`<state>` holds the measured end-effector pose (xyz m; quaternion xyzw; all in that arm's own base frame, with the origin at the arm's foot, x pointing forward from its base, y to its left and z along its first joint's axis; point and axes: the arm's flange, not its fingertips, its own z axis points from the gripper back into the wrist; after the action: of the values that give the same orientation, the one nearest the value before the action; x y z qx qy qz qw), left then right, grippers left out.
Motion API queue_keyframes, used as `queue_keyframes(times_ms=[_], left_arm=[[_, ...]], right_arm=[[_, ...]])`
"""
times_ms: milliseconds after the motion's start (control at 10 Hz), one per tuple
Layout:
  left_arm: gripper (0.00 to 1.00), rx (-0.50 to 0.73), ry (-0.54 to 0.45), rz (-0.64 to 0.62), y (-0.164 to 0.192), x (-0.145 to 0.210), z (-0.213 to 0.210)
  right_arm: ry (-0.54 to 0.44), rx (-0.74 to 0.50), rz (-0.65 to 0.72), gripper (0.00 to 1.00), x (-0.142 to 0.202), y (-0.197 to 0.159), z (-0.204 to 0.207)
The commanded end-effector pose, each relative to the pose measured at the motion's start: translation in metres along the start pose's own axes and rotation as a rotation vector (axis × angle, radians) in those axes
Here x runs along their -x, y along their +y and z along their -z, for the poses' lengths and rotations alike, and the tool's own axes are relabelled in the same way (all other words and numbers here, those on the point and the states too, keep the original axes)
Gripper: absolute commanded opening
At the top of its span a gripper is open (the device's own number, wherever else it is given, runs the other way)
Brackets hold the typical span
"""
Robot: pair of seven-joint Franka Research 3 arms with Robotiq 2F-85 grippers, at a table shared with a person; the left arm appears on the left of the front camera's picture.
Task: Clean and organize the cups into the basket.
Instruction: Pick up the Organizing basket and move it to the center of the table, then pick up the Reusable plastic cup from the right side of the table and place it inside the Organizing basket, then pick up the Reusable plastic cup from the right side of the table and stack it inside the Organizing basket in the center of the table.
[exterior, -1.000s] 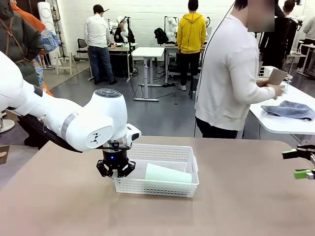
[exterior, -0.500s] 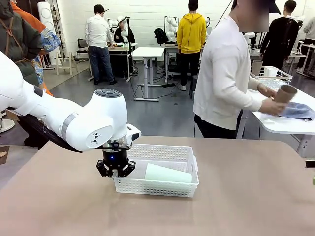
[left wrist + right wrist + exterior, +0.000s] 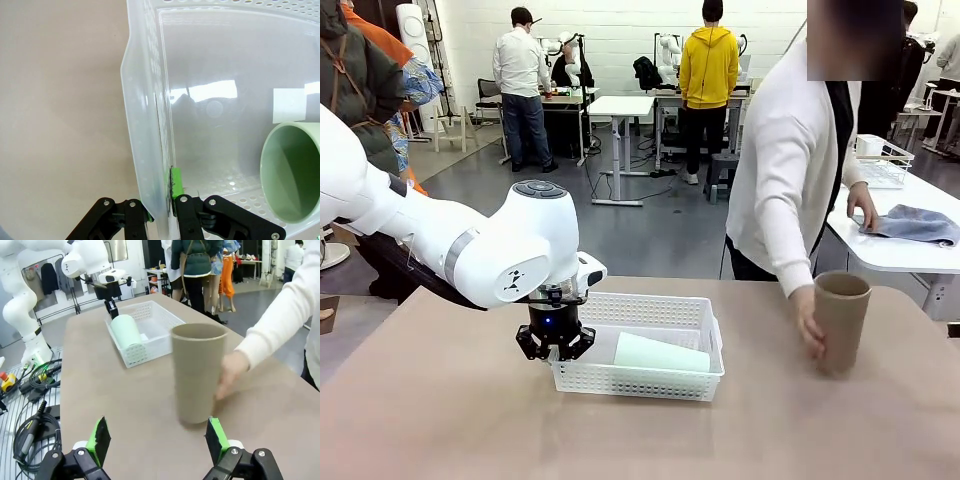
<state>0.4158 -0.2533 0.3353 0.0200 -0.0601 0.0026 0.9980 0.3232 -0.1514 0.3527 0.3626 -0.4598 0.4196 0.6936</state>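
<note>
One mint green cup (image 3: 660,352) lay on its side inside the white mesh basket (image 3: 650,308), whose end wall the left fingers (image 3: 175,182) clenched. A person's hand (image 3: 809,330) steadied a brown cup (image 3: 842,320) upright on the bench (image 3: 470,430), not yet basketed, ahead of the released right fingers (image 3: 98,435).

One green cup (image 3: 660,353) and one brown cup (image 3: 842,320), two in all. One white basket (image 3: 660,310). Two claws: the left claw (image 3: 556,350) and the right claw (image 3: 157,440). One blue cloth (image 3: 915,222).
</note>
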Motion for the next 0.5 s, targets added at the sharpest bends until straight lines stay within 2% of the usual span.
queue_keyframes(times_ms=[0,400], left_arm=[[0.0,0.001,-0.003,0.0,-0.002,-0.0008,-0.0009],[0.0,0.001,-0.003,0.0,-0.002,-0.0008,-0.0009]], right_arm=[[-0.001,-0.011,0.001,1.0,0.0011,0.0014,0.0017],[-0.001,-0.011,0.001,1.0,0.0011,0.0014,0.0017]])
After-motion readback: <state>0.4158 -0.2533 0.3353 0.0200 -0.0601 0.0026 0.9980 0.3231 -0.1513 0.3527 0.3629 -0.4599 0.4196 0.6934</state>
